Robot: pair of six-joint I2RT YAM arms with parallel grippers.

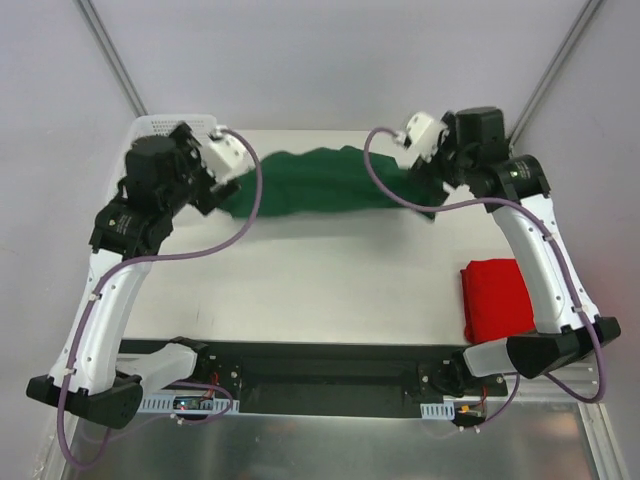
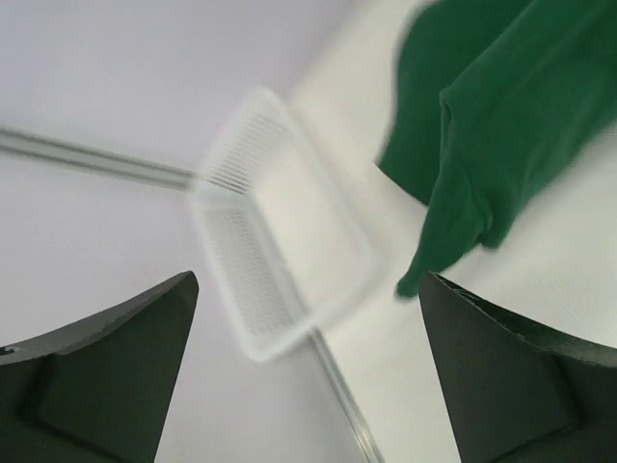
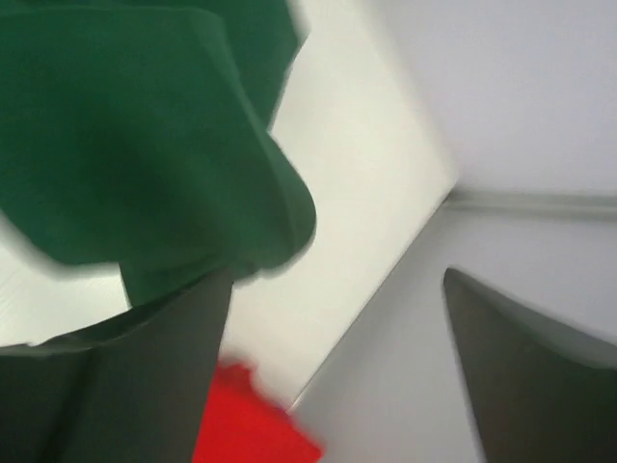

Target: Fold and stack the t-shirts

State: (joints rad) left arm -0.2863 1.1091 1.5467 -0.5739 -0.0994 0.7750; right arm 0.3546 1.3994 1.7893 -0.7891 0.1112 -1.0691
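1. White tabletop (image 1: 330,270) first, since it's the biggest thing in shot. Both shirts are on it, well apart from each other.
2. Green t-shirt (image 1: 320,182) sits at the far side, stretched out as a long rumpled band between my two arms. I'd say it's partly folded at best: no tidy rectangle, and it isn't on the stack.
3. Red t-shirt (image 1: 497,298) is by the near right edge, beside the right arm, and looks like a neat folded block. I'm calling that one done.
4. White mesh basket (image 1: 165,125) is in the far left corner, just behind the left arm. From above I can't see into it.
5. Left gripper (image 2: 308,289): jaws wide apart with nothing between them. The green cloth's end hangs off to one side, not touching.
6. Right gripper (image 3: 337,280): jaws apart too. Green fabric bunches right against one finger, but the view is blurry and nothing is pinched.
7. What's left, as I read it: finish folding the green one, then carry it over and set it on the red.
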